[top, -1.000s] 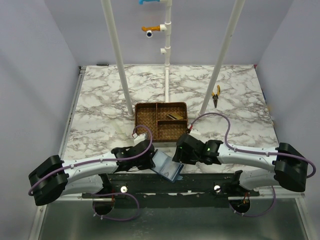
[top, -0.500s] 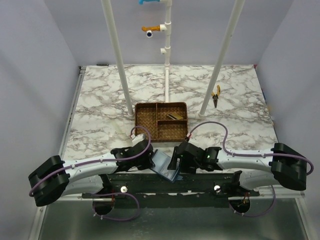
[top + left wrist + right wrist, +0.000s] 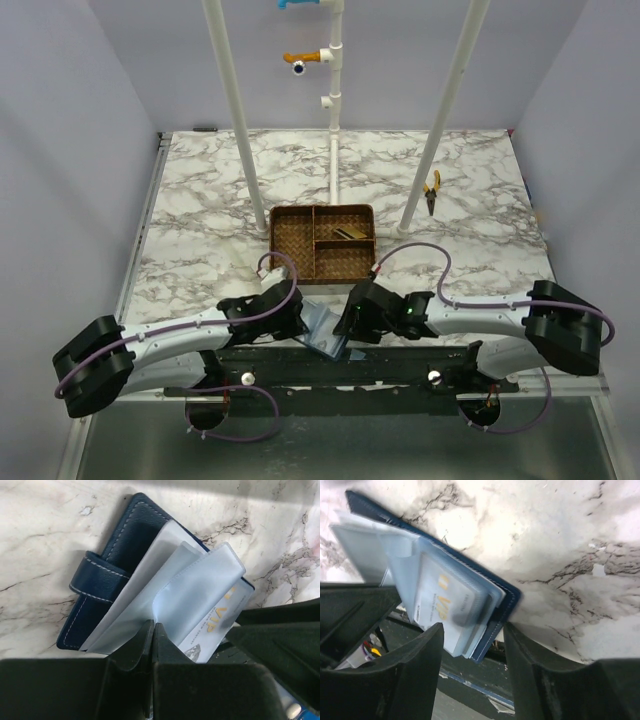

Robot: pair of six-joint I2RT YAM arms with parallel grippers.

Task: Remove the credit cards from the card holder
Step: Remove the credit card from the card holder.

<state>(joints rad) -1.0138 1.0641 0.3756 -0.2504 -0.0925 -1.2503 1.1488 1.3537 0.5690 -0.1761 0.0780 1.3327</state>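
Observation:
The navy card holder [image 3: 322, 330] lies open at the table's near edge, its clear plastic sleeves fanned out. My left gripper [image 3: 300, 322] is shut on one clear sleeve [image 3: 190, 587] of the holder [image 3: 125, 545]; its point in the wrist view is [image 3: 152, 627]. A pale credit card with gold "VIP" lettering [image 3: 215, 622] sits inside a sleeve and also shows in the right wrist view [image 3: 440, 605]. My right gripper [image 3: 345, 320] is open [image 3: 472, 630], its jaws either side of the holder's lower corner [image 3: 507, 597], touching nothing.
A brown wicker divided tray [image 3: 290, 240] stands just beyond the holder with a gold and dark card [image 3: 350, 233] in its right compartment. Yellow-handled pliers [image 3: 431, 190] lie at the back right. White poles [image 3: 240, 120] rise from the table's middle.
My right gripper has moved left to the holder's edge. My left gripper has barely moved, and the holder now lies more tucked between the two grippers.

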